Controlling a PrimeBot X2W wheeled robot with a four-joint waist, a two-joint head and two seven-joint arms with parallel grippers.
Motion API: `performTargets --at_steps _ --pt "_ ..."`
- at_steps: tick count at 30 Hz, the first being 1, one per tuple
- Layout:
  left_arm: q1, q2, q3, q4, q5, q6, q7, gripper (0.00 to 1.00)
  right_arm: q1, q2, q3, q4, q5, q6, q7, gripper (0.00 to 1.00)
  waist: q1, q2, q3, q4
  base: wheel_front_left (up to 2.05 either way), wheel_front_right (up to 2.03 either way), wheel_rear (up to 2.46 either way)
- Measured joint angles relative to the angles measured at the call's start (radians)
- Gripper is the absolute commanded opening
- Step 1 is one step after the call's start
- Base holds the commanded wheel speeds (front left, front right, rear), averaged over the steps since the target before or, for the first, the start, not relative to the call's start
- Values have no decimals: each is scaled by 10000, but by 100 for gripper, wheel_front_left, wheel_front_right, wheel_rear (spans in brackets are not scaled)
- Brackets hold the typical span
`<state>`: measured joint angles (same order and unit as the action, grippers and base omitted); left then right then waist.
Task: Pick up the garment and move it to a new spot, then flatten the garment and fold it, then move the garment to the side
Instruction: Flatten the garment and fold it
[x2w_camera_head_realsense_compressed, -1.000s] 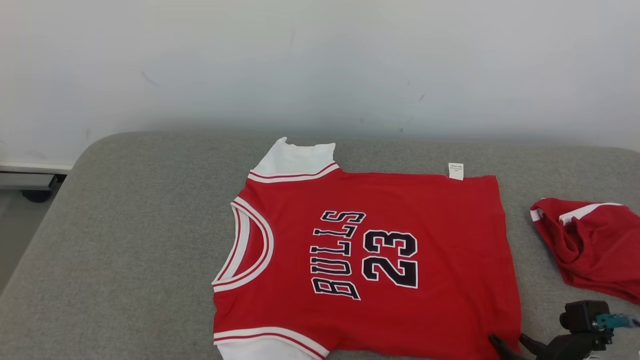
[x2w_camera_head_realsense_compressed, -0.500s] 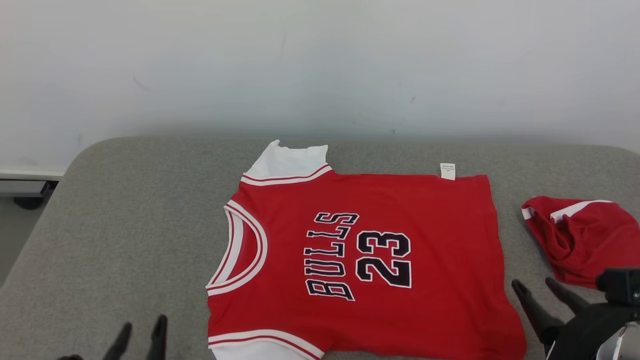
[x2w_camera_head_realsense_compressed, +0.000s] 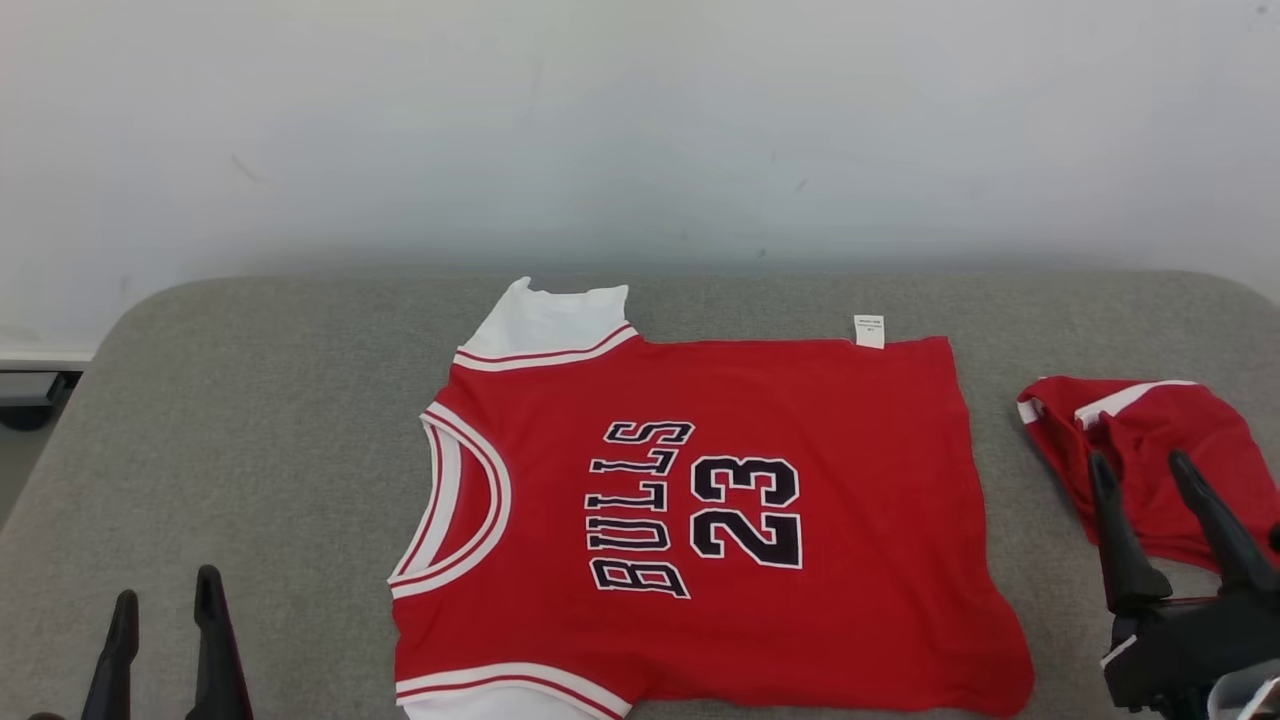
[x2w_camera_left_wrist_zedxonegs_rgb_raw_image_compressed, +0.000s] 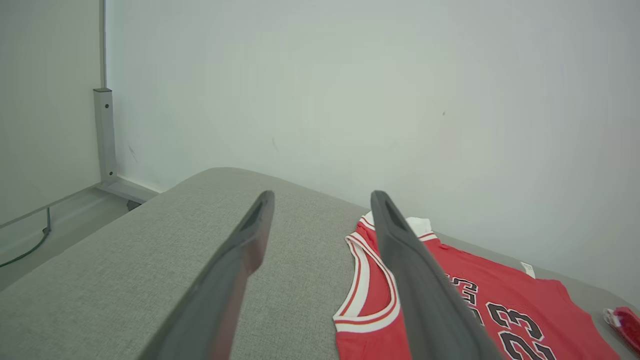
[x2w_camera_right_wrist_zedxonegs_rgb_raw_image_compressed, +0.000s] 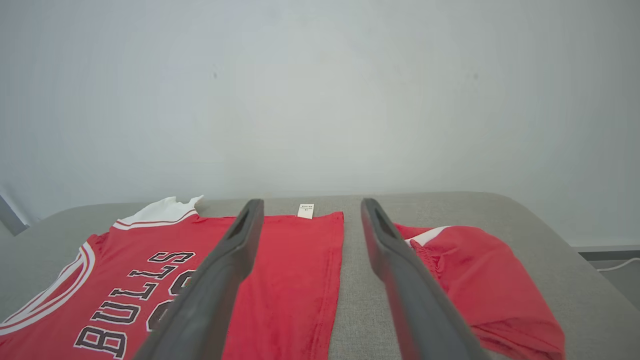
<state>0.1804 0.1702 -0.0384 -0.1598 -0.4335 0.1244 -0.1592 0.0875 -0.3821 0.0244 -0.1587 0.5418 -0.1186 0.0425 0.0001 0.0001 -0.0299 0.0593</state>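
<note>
Head view: a red "BULLS 23" jersey (x2w_camera_head_realsense_compressed: 700, 500) lies spread flat, lettering up, at the middle of the grey fabric-covered worktop (x2w_camera_head_realsense_compressed: 250, 420). Its white-trimmed neckline points to the robot's left and its hem to the right, with a small white label (x2w_camera_head_realsense_compressed: 869, 331) poking out at the far edge. A crumpled red garment (x2w_camera_head_realsense_compressed: 1215, 440) with white trim sits apart from it on the right. The left gripper (x2w_camera_head_realsense_compressed: 166, 588) hovers over bare worktop at lower left. The right gripper (x2w_camera_head_realsense_compressed: 1140, 462) is at lower right, before the crumpled garment. Both have fingers spread wide and hold nothing.
</note>
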Motion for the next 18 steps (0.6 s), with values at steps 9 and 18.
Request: performTargets --at_steps 9,18 --pt "9 -180 -184 374 1198 0 -146 100 401 639 -311 146 -907 -54 -1442 100 0 0 111 -224 0 0 0" --pt "216 322 -704 800 2165 0 617 100 710 809 -121 986 -1327 -56 -1582 100 0 0 154 -258 0 0 0"
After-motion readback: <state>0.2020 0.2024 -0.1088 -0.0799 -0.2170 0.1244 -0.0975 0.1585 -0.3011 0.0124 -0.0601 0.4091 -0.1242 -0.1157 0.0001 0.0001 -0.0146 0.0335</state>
